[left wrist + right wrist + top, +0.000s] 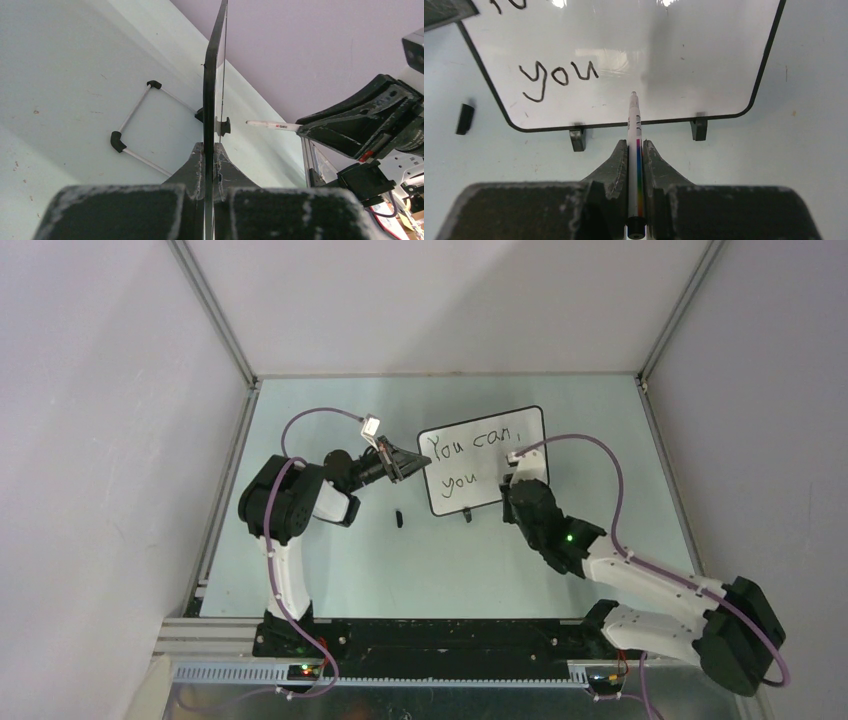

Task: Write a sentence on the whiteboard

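Note:
The whiteboard (487, 472) stands tilted on the table, with "You can," (470, 447) written on top and "you" (556, 77) on the line below. My left gripper (400, 465) is shut on the board's left edge; in the left wrist view the board (212, 75) runs edge-on between the jaws of the left gripper (210, 145). My right gripper (636, 142) is shut on a white marker (635, 125) with a rainbow stripe. The marker's tip is held clear of the board's surface to the right of "you". The right gripper (515, 478) sits in front of the board's lower right part.
A small black marker cap (398, 516) lies on the table left of the board's lower corner. The board's two black feet (577, 139) touch the table. A wire stand (132, 130) props the board from behind. Enclosure walls surround the table.

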{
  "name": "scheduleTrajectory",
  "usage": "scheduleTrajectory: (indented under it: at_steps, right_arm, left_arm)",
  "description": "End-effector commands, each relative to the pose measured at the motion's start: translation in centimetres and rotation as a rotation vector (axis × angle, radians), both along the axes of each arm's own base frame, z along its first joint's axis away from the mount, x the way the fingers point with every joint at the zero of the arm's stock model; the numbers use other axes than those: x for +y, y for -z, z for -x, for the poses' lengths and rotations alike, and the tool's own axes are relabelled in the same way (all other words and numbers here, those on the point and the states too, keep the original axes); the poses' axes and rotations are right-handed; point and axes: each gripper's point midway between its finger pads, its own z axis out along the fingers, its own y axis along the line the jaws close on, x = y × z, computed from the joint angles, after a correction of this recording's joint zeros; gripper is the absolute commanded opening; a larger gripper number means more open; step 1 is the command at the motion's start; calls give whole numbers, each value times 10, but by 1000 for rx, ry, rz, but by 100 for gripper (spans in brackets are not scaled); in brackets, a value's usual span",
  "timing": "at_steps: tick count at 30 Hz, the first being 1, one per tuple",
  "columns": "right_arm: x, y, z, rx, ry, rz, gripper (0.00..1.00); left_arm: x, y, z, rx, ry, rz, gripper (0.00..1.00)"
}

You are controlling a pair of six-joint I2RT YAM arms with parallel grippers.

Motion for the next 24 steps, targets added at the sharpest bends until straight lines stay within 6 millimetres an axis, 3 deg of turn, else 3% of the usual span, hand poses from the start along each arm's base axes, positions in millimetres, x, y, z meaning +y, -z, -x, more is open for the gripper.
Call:
scheduleTrajectory:
  at_steps: [1,19,24]
  right_arm:
    - [5,-43,-6,-169,23,-157,0]
    - [8,-34,-9,-168,8,-122,0]
    - [1,-31,-16,-132,21,-115,0]
  left_arm:
    - [-3,-24,5,-85,39,24,1]
    - [-2,-30,3,-82,26,37,0]
    - [-3,-31,3,-79,26,41,0]
